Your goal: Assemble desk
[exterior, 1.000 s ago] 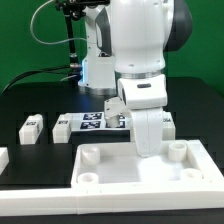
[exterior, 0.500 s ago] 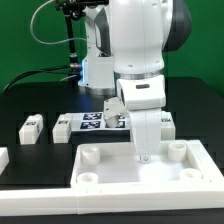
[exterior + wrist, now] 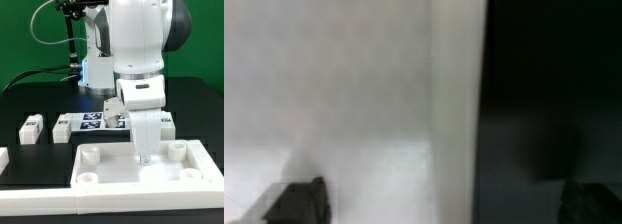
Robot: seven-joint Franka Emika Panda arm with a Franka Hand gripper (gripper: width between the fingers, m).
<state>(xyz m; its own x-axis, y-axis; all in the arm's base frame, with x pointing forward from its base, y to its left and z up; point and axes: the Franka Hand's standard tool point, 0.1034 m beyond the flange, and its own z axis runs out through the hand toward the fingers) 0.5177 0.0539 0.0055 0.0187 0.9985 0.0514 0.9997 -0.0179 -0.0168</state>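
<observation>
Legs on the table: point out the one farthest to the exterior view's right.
The leg just beyond the tabletop's far rim, on that view's right of the marker board; every other one lies farther left.

Arm vert., wrist down, gripper (image 3: 146,157) low, fingers (image 3: 295,201) apart.

White tray-like tabletop (image 3: 112,172) lying rim-up, corner sockets (image 3: 90,155) showing, tagged white legs (image 3: 32,127) loose beyond
</observation>
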